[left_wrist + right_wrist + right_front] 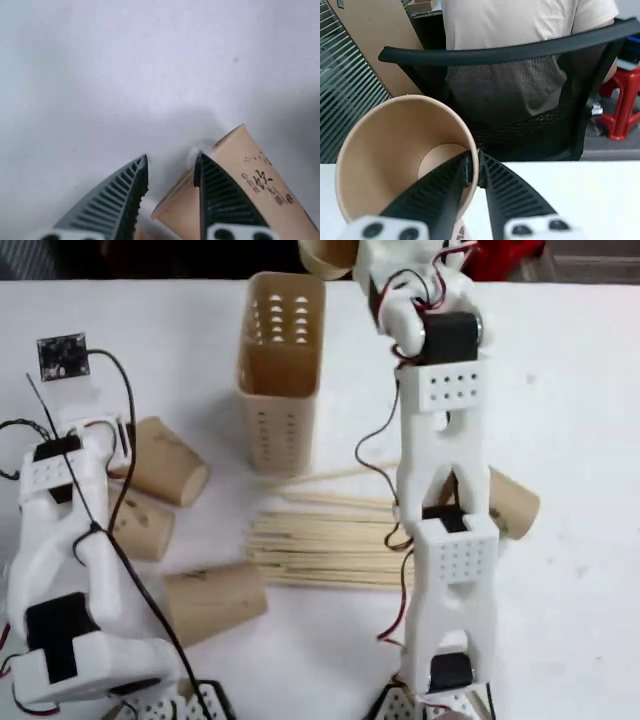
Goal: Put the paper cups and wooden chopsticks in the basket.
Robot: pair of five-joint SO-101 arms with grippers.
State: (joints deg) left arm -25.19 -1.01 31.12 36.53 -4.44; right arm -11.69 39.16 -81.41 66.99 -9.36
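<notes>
A tall perforated plastic basket [280, 370] stands upright at the back middle of the table. My right gripper [474, 160] is shut on the rim of a paper cup [385, 145], one finger inside and one outside; the cup [325, 255] hangs beyond the basket at the far table edge. My left gripper [170, 167] is open just above the table, with one finger [220, 200] over a lying paper cup [250, 165]. Other cups lie at the left [165, 460], [140, 528], front [212, 600] and right [510, 502]. A pile of wooden chopsticks [330, 540] lies in the middle.
A small black circuit board [62, 355] with cables sits at the back left. The right arm [450, 540] stretches over the chopsticks' right end. Behind the table stands a black mesh office chair [520, 100], with a red stool [625, 100] beside it.
</notes>
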